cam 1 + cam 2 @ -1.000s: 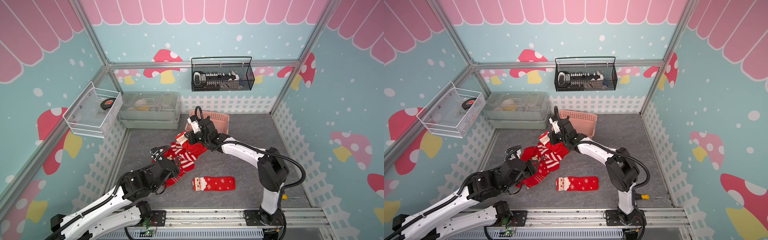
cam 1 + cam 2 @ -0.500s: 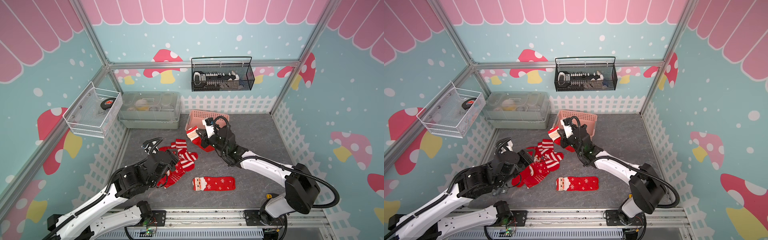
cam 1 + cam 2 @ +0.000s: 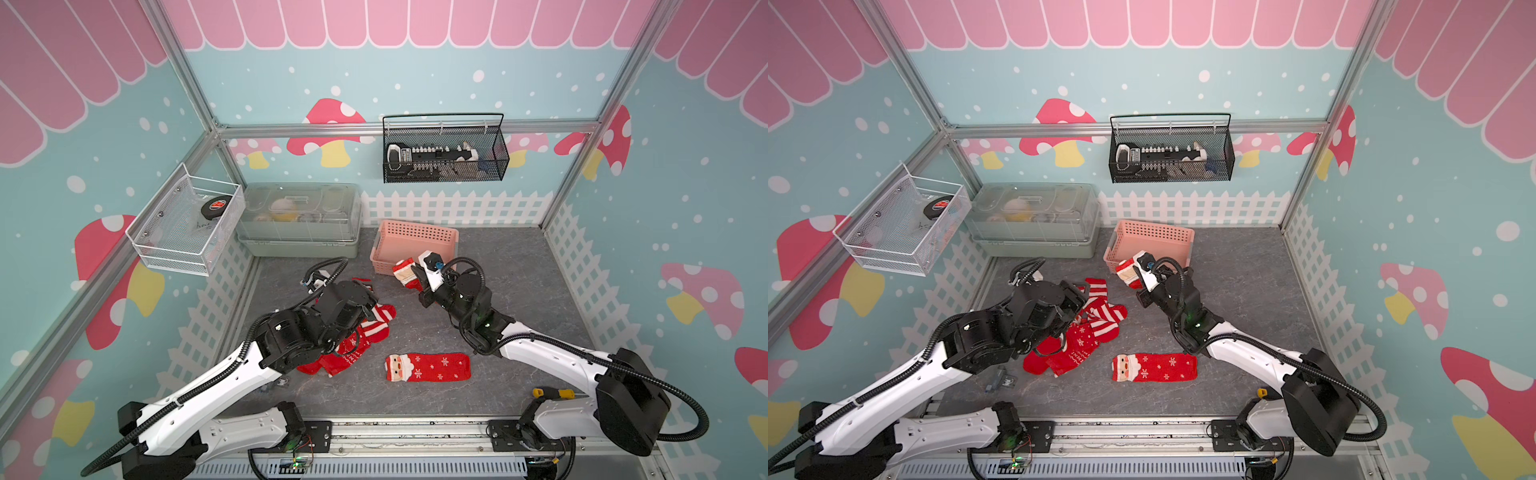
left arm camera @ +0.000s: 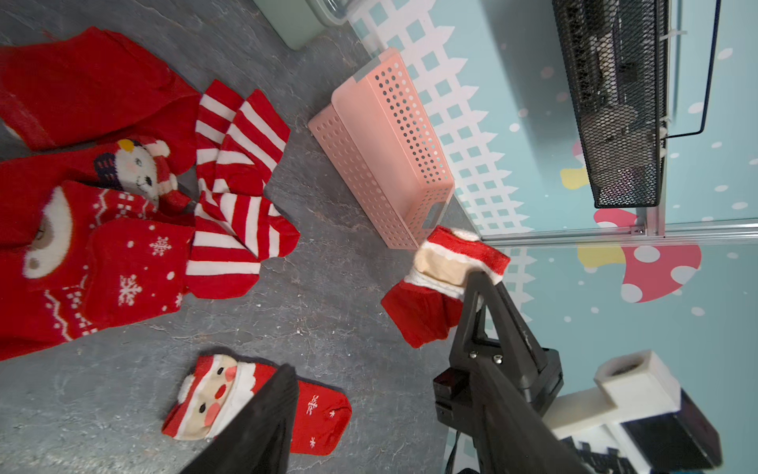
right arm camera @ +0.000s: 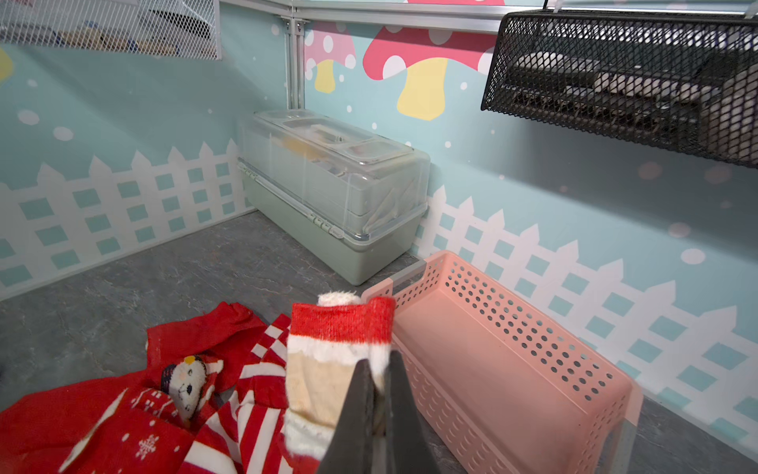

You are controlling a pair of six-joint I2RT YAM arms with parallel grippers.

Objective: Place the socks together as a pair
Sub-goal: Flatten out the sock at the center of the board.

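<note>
My right gripper (image 3: pixel 417 277) (image 5: pixel 379 363) is shut on the cuff edge of a Santa-face sock (image 3: pixel 404 272) (image 5: pixel 328 357), which hangs in the air just in front of the pink basket (image 3: pixel 415 237). A matching Santa sock (image 3: pixel 428 367) (image 4: pixel 324 414) lies flat on the floor toward the front. Several other red socks (image 3: pixel 357 343) (image 4: pixel 123 205), some striped, lie in a heap left of centre. My left gripper (image 3: pixel 372 301) (image 4: pixel 383 369) hovers over that heap's right side, open, holding nothing.
A green lidded box (image 3: pixel 297 220) stands at the back left, beside the basket. A black wire basket (image 3: pixel 444 153) and a white mesh shelf (image 3: pixel 187 224) hang on the walls. A yellow-handled screwdriver (image 3: pixel 552 392) lies by the right arm's base.
The right arm has swung out to the right, lifting the Santa sock off the heap. The left gripper has moved back over the heap and opened wider.
</note>
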